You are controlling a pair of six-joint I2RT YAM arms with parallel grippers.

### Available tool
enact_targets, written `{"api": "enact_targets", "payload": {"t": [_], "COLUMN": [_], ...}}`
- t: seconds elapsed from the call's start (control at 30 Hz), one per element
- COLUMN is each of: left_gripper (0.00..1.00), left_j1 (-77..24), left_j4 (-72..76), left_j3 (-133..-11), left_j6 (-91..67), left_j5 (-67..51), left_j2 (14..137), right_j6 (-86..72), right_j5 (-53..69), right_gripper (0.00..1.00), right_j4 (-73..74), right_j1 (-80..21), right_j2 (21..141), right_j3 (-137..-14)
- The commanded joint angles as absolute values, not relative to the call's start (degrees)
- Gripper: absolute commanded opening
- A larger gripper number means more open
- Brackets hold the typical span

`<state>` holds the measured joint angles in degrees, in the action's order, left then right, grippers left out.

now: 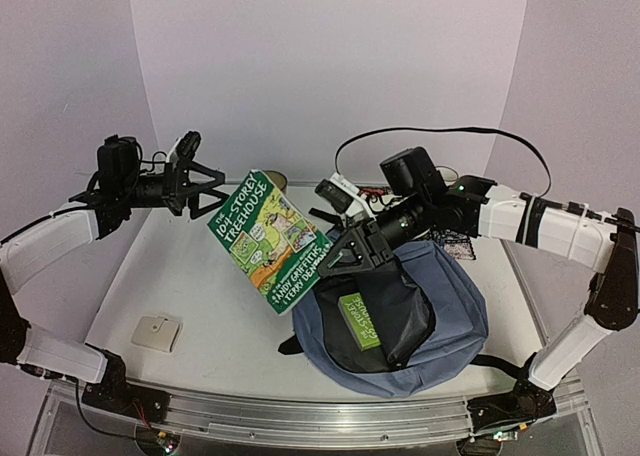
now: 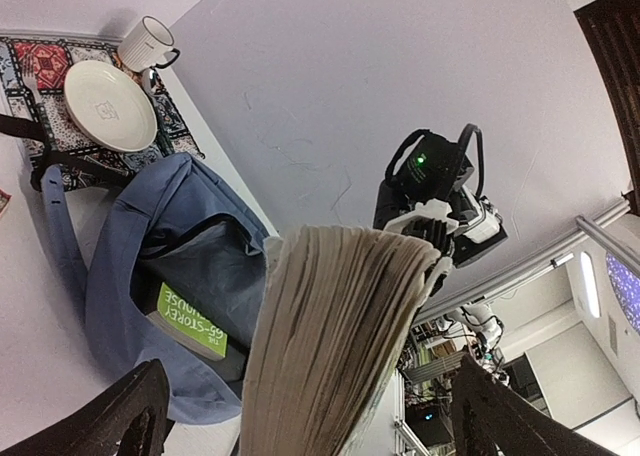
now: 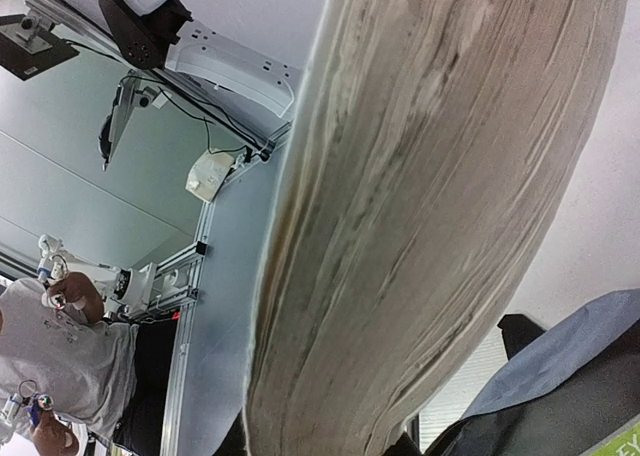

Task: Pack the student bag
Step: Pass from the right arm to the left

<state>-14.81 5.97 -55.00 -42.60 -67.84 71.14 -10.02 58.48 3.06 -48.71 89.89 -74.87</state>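
Gripping a paperback (image 1: 270, 238) in the right end effector (image 1: 332, 256) just left of the open student bag (image 1: 455, 321), near right on the surface (image 1: 195, 281), long axis slanting toward it, with the left end effector (image 1: 213, 192) wide open.

Bright even lighting, soft shadows, wrist views fisheye-warped, close foreground blurred

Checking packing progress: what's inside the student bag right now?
One green-covered book lies in the open student bag, on its dark lining. Anything beneath that book or under the lining is hidden. A second book is outside, in the right end effector.
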Motion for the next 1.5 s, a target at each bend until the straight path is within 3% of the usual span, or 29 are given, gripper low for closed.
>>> {"api": "enact_targets", "payload": {"t": [0.0, 0.47, 0.6, 0.83, 0.9, 1.0, 1.07, 1.27, 1.47], "left_gripper": [0.99, 0.99, 0.93, 0.64, 0.51, 0.18, 0.04, 0.00, 0.00], "left_j1": [-14.63, -18.47, -19.41, -20.91, -20.92, -20.95, -20.92, -20.92, -21.35], "left_j4": [9.32, 9.16, 9.18, 9.16, 9.19, 9.20, 9.24, 9.23, 9.29], "left_j3": [-54.49, -55.44, -56.24, -57.35, -57.21, -56.32, -55.13, -49.68, -43.43], "left_j6": [-42.80, -41.49, -41.69, -41.67, -41.80, -42.47, -43.20, -47.47, -52.50], "left_j5": [-72.04, -75.89, -76.39, -75.65, -75.03, -73.43, -71.38, -61.92, -49.16], "left_j2": [69.72, 69.61, 69.40, 69.11, 68.94, 68.40, 67.92, 65.36, 59.85], "right_j6": [-7.47, -8.11, -8.14, -8.45, -8.35, -8.61, -9.45, -12.24, -14.75], "right_j5": [62.25, 63.40, 63.68, 63.76, 62.58, 59.12, 55.76, 42.42, 26.52], "right_gripper": [0.00, 0.00, 0.00, 0.00, 0.00, 0.00, 0.01, 0.26, 0.62], "right_j4": [-0.44, -0.28, -0.26, -0.09, -0.09, 2.16, 2.74, 6.19, 12.57], "right_j1": [-48.46, -48.49, -48.48, -48.50, -48.48, -48.18, -47.71, -46.26, -46.23], "right_j2": [87.28, 89.38, 90.01, 92.16, 92.60, 93.02, 92.97, 90.71, 88.14], "right_j3": [-79.63, -83.03, -83.33, -83.35, -83.00, -82.29, -81.65, -78.81, -76.46]}}
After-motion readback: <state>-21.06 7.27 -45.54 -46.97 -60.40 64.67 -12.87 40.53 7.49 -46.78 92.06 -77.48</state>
